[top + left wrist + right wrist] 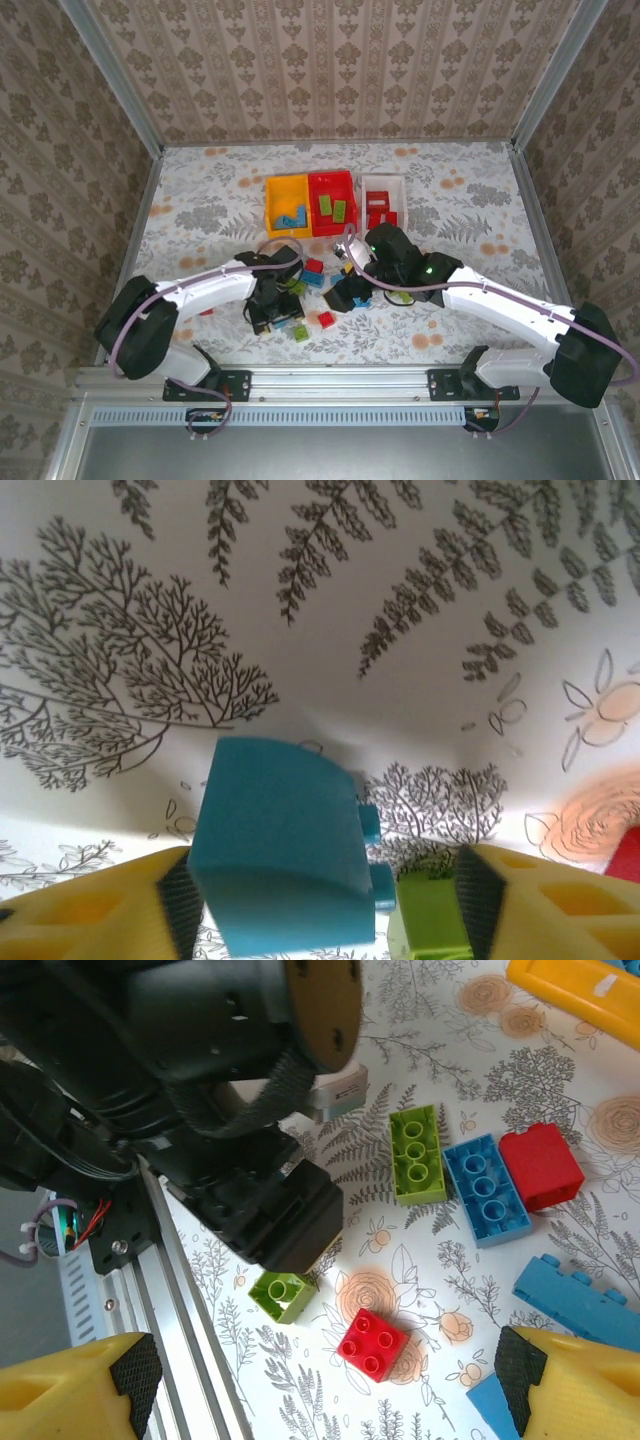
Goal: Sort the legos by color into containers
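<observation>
Orange-yellow plastic bin (270, 200) holding blue legos (292, 216), red plastic bin (332, 176) holding green legos (333, 208) and white plastic bin (384, 181) holding red legos (378, 210) stand side by side at 12 o'clock on the floral bench (200, 200); loose studded plastic legos (322, 320) lie toward 6 o'clock between both tools. Left tool (325, 905): jaws spread, straddling a blue lego (280, 840) by the 9 o'clock pad (182, 905), a green lego (430, 920) in the 3 o'clock gap, nothing pinched. Right tool (328, 1365): jaws spread wide, empty, above a small red lego (372, 1342) with a small green lego (283, 1295) at its 10 o'clock.
</observation>
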Robot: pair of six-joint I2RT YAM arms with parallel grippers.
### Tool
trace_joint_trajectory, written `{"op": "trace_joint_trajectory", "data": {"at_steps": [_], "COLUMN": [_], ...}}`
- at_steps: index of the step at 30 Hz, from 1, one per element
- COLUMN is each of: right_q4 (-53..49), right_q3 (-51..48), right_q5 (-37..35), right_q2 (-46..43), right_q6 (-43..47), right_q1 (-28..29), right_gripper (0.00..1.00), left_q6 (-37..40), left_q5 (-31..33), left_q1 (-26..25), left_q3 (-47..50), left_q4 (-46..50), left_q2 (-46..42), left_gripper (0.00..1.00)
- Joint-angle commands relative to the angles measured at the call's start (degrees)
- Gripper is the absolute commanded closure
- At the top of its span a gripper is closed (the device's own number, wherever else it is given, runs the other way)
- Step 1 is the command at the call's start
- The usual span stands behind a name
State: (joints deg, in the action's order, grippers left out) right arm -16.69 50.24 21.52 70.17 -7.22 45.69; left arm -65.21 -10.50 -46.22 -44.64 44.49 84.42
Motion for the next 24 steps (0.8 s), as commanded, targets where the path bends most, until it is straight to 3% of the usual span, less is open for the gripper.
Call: {"op": "trace_joint_trajectory", "data": {"at_steps": [1, 5, 9, 17, 21, 24], "right_q4": [-1.0, -0.7, -0.3, 1.4, 8.7, 10.9], "right_q3": [-0.7, -0.7, -0.7, 0.7, -0.4, 2.1], "right_q5": [2.0, 1.8, 1.6, -6.1, -14.6, -16.5], "right_q2": [-1.1, -1.1, -1.0, -3.6, -5.5, -3.5], "right_q6": [0.6, 0.1, -0.3, -1.9, -4.7, -6.9], "right_q1": [0.3, 0.3, 0.3, -0.4, -1.2, -3.6], "right_gripper": [0.1, 0.1, 0.1, 0.11, 0.02, 0.0], "left_q6": [-0.7, 0.1, 1.2, 7.2, 12.3, 16.3], "left_q5": [1.8, 3.6, 4.9, 11.7, 12.4, 11.7], "left_q1": [-0.4, -0.3, -0.4, 2.0, 6.2, 9.9], "left_q3": [-0.7, -1.1, -2.0, -15.1, -24.3, -30.5], "left_q4": [-0.2, -0.3, 1.0, 10.8, 11.1, 9.5], "left_q2": [1.0, 1.2, 1.1, -3.0, 0.2, 4.9], "left_gripper": [0.4, 0.59, 0.72, 0.74, 0.74, 0.74]}}
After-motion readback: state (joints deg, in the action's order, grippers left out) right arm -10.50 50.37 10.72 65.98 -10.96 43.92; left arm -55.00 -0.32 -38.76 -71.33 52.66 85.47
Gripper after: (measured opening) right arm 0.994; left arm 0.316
